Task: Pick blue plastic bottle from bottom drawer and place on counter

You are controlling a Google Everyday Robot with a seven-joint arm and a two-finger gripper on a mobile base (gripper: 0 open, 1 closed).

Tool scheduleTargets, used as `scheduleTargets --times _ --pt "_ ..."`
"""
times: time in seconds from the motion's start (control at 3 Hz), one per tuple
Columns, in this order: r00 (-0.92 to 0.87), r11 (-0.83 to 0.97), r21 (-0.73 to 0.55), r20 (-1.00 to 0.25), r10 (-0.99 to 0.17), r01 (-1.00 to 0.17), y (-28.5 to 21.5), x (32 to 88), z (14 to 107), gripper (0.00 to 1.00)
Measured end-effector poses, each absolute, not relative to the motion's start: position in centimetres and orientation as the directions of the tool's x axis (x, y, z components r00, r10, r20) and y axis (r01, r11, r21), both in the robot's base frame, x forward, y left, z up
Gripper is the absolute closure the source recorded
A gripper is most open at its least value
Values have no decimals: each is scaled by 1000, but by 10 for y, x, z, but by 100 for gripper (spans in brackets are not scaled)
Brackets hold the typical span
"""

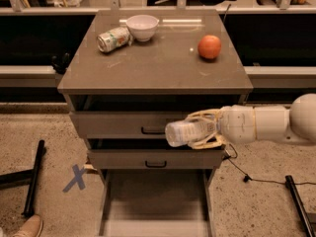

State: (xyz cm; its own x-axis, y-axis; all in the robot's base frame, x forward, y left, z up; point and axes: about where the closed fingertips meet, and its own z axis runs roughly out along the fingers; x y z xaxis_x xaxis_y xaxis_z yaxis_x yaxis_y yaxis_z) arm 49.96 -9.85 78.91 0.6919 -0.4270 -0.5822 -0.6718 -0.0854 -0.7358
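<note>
My gripper (197, 131) comes in from the right on a white arm and is shut on the blue plastic bottle (181, 132). The bottle lies sideways in the fingers, its base pointing left, in front of the upper drawers and well above the bottom drawer (155, 206). That drawer is pulled open and its flat floor is bare. The counter (153, 63) is above the gripper.
On the counter stand a dented green-and-white can (113, 38), a white bowl (142, 26) and an orange fruit (209, 47). A blue tape X (75, 177) marks the floor at left, beside a black bar (32, 177). A cable (256, 177) lies on the floor at right.
</note>
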Motion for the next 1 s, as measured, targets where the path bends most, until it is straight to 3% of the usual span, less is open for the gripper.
scheduleTargets --times 0.33,1.0 --pt "740 -33 -787 -564 -366 -616 -119 495 844 100" --pt "713 -65 -766 -559 -422 -639 -109 507 861 100"
